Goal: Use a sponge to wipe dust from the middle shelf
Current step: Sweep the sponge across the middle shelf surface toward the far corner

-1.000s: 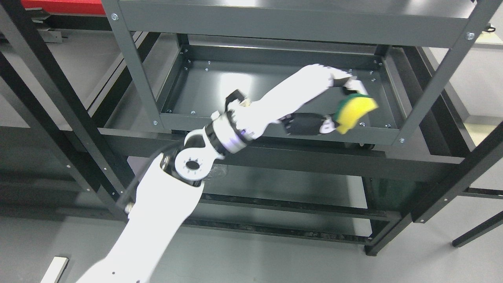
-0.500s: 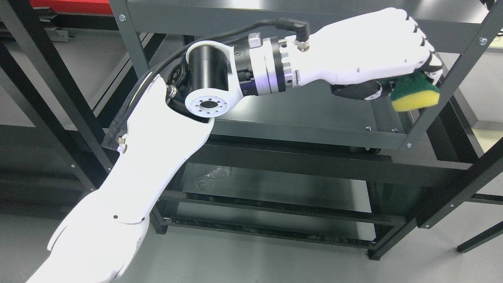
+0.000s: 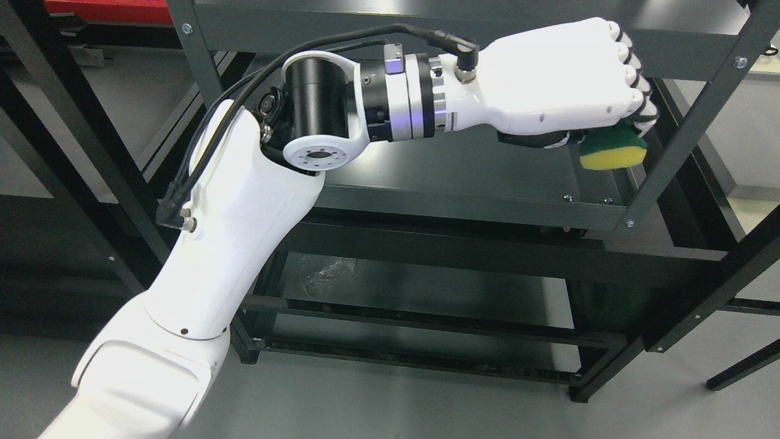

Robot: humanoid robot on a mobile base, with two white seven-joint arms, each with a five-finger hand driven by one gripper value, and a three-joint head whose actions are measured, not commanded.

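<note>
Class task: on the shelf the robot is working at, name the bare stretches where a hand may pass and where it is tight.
The middle shelf lies bare between the wrist and its front rail. It is tight at the right end: the left hand holds the sponge close to the right front post. The lower shelf is bare except for a crumpled clear wrap.

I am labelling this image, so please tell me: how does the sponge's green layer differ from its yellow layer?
On the sponge, held by the left hand, the green layer lies on top, against the fingers; the yellow layer lies underneath, facing the middle shelf. The green is dark, the yellow bright. Both curve alike.
</note>
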